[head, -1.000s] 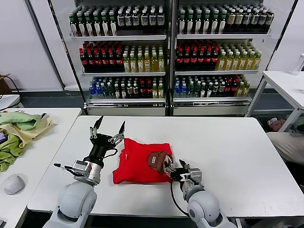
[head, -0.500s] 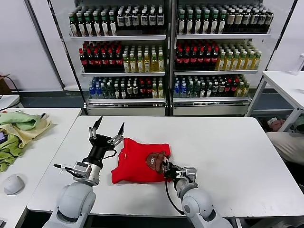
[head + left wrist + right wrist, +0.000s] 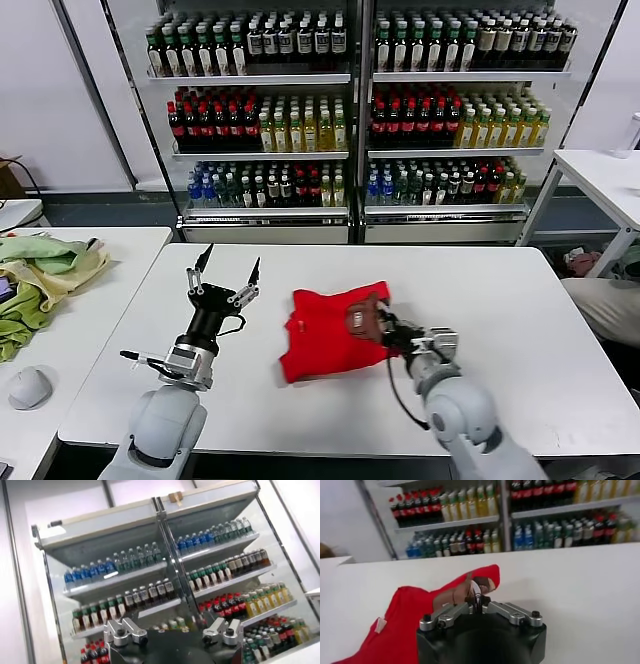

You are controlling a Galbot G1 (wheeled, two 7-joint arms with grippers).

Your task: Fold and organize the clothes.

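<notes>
The bright red T-shirt point(image 3: 325, 333) lies folded on the white table point(image 3: 500, 300), its brown cartoon face print point(image 3: 362, 318) turned up at its right edge. My right gripper point(image 3: 384, 327) is shut on that right edge at the print; in the right wrist view the pinched red and brown cloth point(image 3: 465, 587) rises just beyond my right gripper point(image 3: 478, 600). My left gripper point(image 3: 223, 263) is open, points upward and stands to the left of the shirt, apart from it. The left wrist view faces the drink shelves, with only the left gripper's finger bases in sight.
Glass-fronted shelves of bottles point(image 3: 350, 110) stand behind the table. A side table at the left holds pale green and yellow cloths point(image 3: 40, 275) and a white mouse point(image 3: 28, 388). Another white table point(image 3: 610, 180) stands at the far right.
My right gripper has pulled the shirt to the right across the table, away from my left gripper. The left arm has stayed in place.
</notes>
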